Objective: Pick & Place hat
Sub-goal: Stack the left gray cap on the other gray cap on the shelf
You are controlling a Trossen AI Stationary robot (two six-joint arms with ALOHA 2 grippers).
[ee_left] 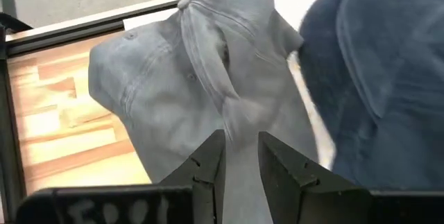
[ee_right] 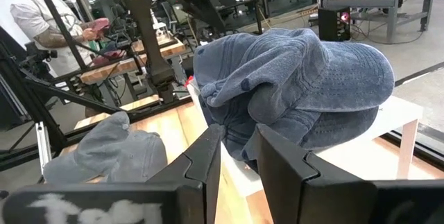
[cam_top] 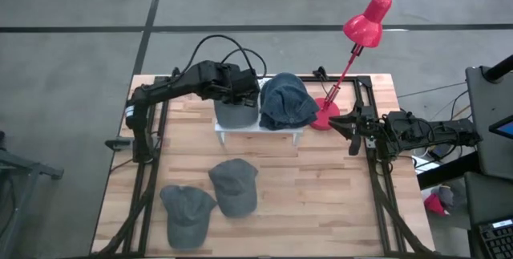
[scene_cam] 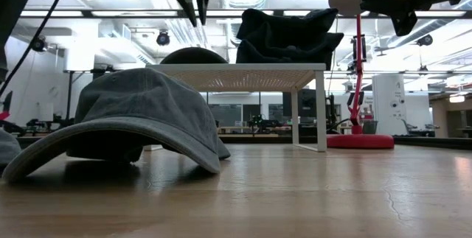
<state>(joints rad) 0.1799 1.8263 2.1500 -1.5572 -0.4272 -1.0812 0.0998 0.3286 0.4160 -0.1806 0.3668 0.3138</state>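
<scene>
Hovering over the small white stand (cam_top: 258, 127) at the back of the table (cam_top: 321, 187), the left gripper (cam_top: 240, 92) sits right above a gray hat (cam_top: 233, 115) resting on the stand's left half. From the left wrist view its fingers (ee_left: 208, 172) are parted just a little, with a fold of that gray hat (ee_left: 201, 85) showing in the narrow gap, and honestly I can't tell if it's actually pinching the fabric. Right next to it on the same stand is a dark blue hat (cam_top: 287, 101), pretty crumpled. 2 more gray hats lie on the table nearer the front: 1 (cam_top: 235, 185) in the middle and 1 (cam_top: 187, 213) toward the left edge, touching each other. The right gripper (cam_top: 351, 127) waits off at the right side of the table, just beside the base of the red lamp (cam_top: 365, 26), fingers (ee_right: 201, 161) slightly apart and holding nothing.
</scene>
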